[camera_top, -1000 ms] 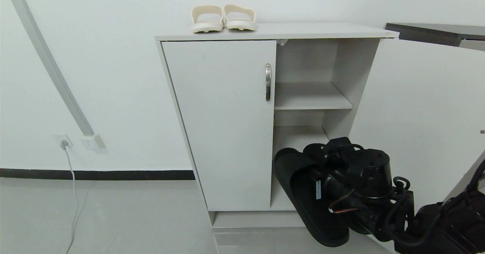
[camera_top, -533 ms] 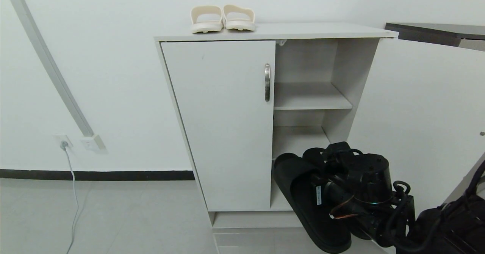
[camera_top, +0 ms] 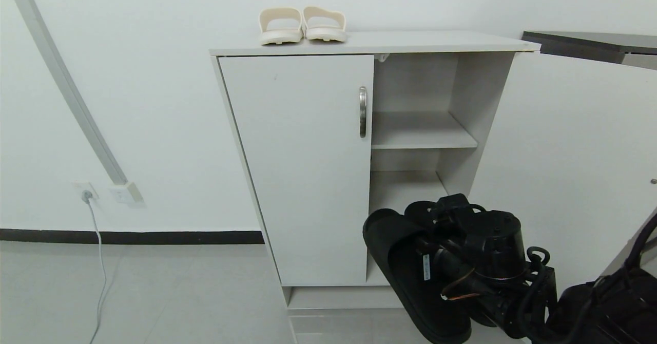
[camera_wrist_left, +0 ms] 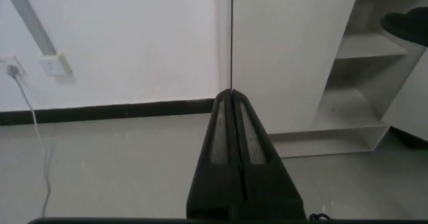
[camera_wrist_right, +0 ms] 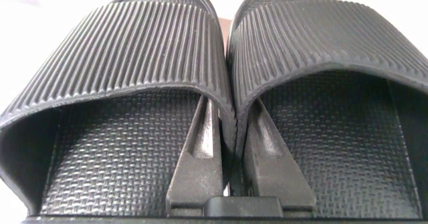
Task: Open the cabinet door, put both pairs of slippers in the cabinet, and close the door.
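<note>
Right gripper [camera_wrist_right: 232, 127] has slid the black slippers [camera_top: 410, 277] a touch left, in front of the open cabinet [camera_top: 482, 92] — clamped on both inner edges. So the door [camera_top: 564, 144] is open, nothing stowed yet; cream slippers [camera_top: 303, 24] sit on top. Left gripper [camera_wrist_left: 231, 127] pinched closed, empty.

black ribbed slippers [camera_wrist_right: 160, 57] | cream slippers [camera_top: 279, 28] | white cabinet [camera_top: 297, 169] | grey floor [camera_top: 154, 292]

Cabinet [camera_top: 436, 40] top: 1 pr cream slippers [camera_top: 302, 24], toward left end.

The right door [camera_top: 564, 154] stands open to the shelves [camera_top: 421, 131]; the left door [camera_top: 303, 179] bars its half.
</note>
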### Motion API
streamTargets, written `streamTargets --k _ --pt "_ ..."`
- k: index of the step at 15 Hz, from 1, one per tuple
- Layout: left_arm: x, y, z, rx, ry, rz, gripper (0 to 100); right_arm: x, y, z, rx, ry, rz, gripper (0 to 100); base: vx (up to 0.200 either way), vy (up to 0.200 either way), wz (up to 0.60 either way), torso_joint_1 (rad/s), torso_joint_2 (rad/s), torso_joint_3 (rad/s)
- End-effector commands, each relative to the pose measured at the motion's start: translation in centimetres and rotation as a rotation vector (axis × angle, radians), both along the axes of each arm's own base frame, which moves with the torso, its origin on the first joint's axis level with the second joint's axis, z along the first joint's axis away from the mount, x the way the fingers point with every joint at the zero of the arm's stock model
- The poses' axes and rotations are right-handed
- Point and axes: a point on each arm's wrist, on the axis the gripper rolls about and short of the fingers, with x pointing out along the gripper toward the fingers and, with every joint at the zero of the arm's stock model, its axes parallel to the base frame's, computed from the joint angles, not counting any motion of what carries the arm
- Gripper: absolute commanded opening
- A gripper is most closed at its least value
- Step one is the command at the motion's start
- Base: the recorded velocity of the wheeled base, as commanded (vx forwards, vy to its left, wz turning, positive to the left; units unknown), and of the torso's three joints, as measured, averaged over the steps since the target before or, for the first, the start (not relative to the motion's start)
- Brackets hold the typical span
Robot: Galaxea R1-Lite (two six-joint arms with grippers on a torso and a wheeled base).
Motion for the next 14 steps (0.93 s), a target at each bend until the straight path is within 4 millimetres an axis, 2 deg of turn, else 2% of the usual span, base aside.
streamTargets --k 1,3,4,9,14 --pt "0.0 0.0 0.0 -0.017 0.002 0.001 0 -0.5 1.4 0.1 -0.006 -0.019 -0.008 0 0.0 0.0 0.0 0.0 0.0 0.0" --pt "0.0 0.0 0.0 -0.029 0.002 0.001 0 -0.2 3.0 0.5 0.004 -0.055 -0.06 0 0.0 0.0 0.0 0.0 0.0 0.0" --pt "0.0 0.0 0.0 -0.032 0.002 0.001 0 0.5 3.7 0.3 -0.007 -0.08 -0.141 0 0.0 0.0 0.0 0.0 0.0 0.0" --pt "0.0 0.0 0.0 -0.032 0.001 0.001 0 1.5 4.4 -1.0 -0.003 -0.054 -0.209 0 0.0 0.0 0.0 0.0 0.0 0.0" --pt "0.0 0.0 0.0 -0.034 0.001 0.001 0 1.9 4.1 -1.6 -0.018 -0.043 -0.225 0 0.0 -0.2 0.0 0.003 0.0 0.001"
